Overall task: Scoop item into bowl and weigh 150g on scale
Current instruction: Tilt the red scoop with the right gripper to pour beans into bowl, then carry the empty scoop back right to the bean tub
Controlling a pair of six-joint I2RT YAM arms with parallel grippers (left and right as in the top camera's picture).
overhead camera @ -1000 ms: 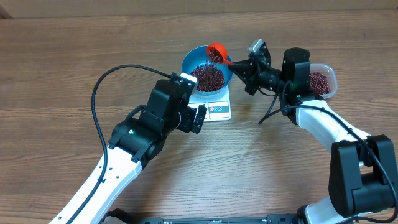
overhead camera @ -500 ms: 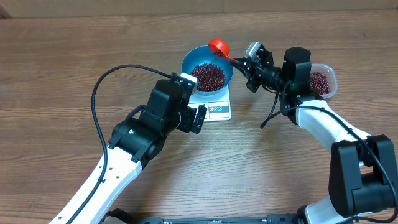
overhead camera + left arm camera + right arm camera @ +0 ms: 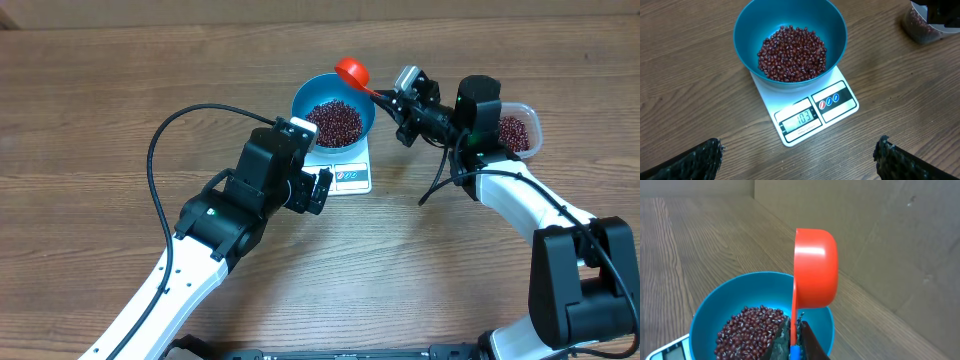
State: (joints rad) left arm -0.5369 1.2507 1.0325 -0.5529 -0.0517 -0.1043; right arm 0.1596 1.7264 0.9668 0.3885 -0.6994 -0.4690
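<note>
The blue bowl (image 3: 333, 105) stands on the white scale (image 3: 343, 172), holding a heap of dark red-brown beans (image 3: 335, 122); the left wrist view shows the same bowl (image 3: 790, 30), beans (image 3: 791, 53) and scale (image 3: 810, 114). My right gripper (image 3: 392, 101) is shut on the handle of the red-orange scoop (image 3: 351, 72), which hangs turned on its side over the bowl's far right rim. In the right wrist view the scoop (image 3: 814, 269) stands on edge above the bowl (image 3: 710, 310), the right gripper (image 3: 794, 342) clamping its handle. My left gripper (image 3: 312, 186) is open beside the scale's near left.
A clear plastic tub (image 3: 518, 132) with more beans sits at the right, behind the right arm; its corner shows in the left wrist view as the tub (image 3: 925, 27). A black cable (image 3: 165, 140) loops left of the left arm. A cardboard wall runs along the far table edge.
The scoop has hardly moved from over the bowl's far right rim, turned on its side. The left arm has stayed still.
</note>
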